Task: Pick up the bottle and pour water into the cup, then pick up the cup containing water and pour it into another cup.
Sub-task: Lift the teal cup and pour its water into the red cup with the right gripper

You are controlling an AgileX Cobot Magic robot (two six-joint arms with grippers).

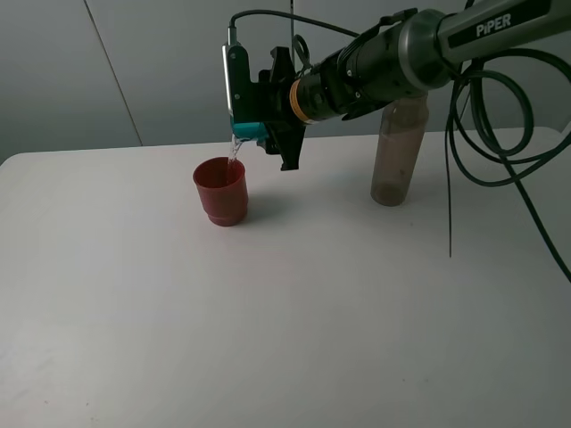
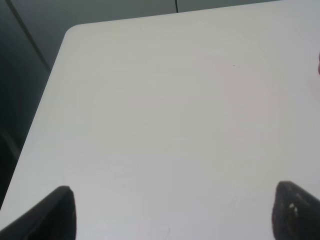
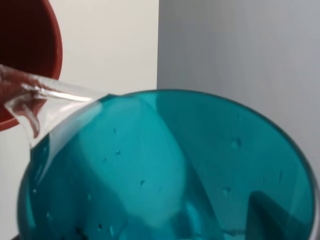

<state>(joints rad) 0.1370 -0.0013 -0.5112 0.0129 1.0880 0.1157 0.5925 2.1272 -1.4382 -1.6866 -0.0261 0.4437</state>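
My right gripper [image 1: 259, 120] is shut on the teal cup [image 1: 250, 131] and holds it tipped on its side just above the red cup [image 1: 220, 191]. A thin stream of water [image 1: 235, 149] runs from the teal rim into the red cup. The right wrist view looks into the teal cup [image 3: 165, 170], with water [image 3: 45, 102] spilling over its lip toward the red cup [image 3: 27, 55]. The smoky bottle [image 1: 396, 152] stands upright behind the right arm, partly hidden by it. My left gripper [image 2: 172, 212] is open over bare table, its dark fingertips [image 2: 52, 215] wide apart.
The white table [image 1: 294, 312] reaches to a grey wall behind. Black cables [image 1: 500, 134] hang from the right arm beside the bottle. The table's rounded far corner [image 2: 75, 31] shows in the left wrist view.
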